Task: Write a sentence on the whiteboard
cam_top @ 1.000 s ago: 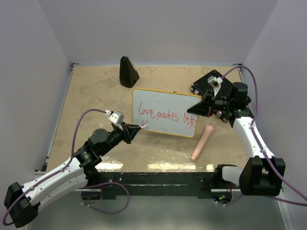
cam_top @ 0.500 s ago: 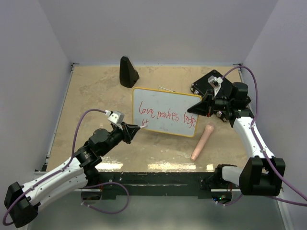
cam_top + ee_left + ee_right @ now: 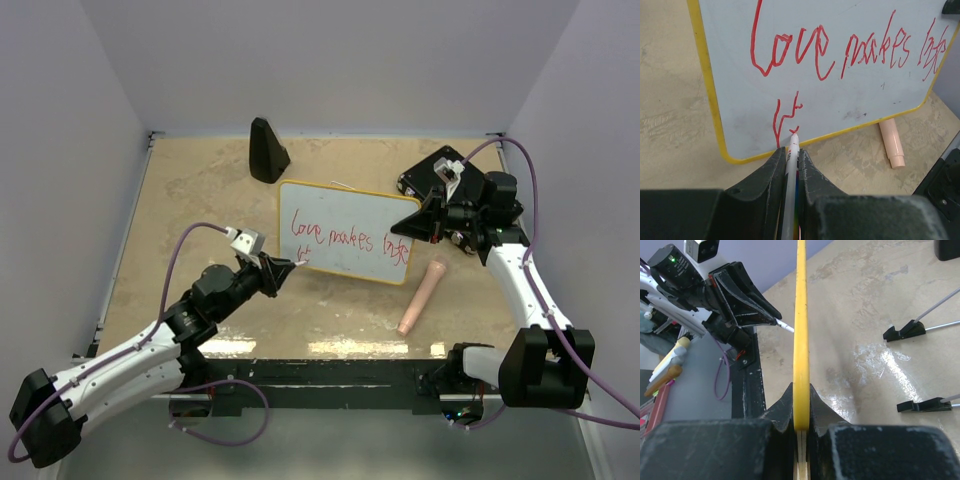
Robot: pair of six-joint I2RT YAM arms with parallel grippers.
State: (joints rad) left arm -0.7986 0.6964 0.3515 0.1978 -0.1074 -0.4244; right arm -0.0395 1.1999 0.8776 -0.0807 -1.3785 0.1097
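Above the beige bench point(image 3: 200, 200) surface is the whiteboard point(image 3: 350, 215) at centre, held up at a tilt. Having advanced slightly, the left fingers point(image 3: 765, 177) are clamping a marker point(image 3: 791, 160) and setting its tip on a second line, so the sentence point(image 3: 840, 50), loose red cursive, is continuing. At the board's right edge, the right fingers point(image 3: 822, 412) are pinching the yellow rim.

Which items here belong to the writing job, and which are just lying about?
In use: small yellow-rimmed white whiteboard, clamped by the right gripper; red handwritten sentence; white marker in the left gripper.
Lying about: black wedge-shaped block; pale pink tube; black box behind the right arm.
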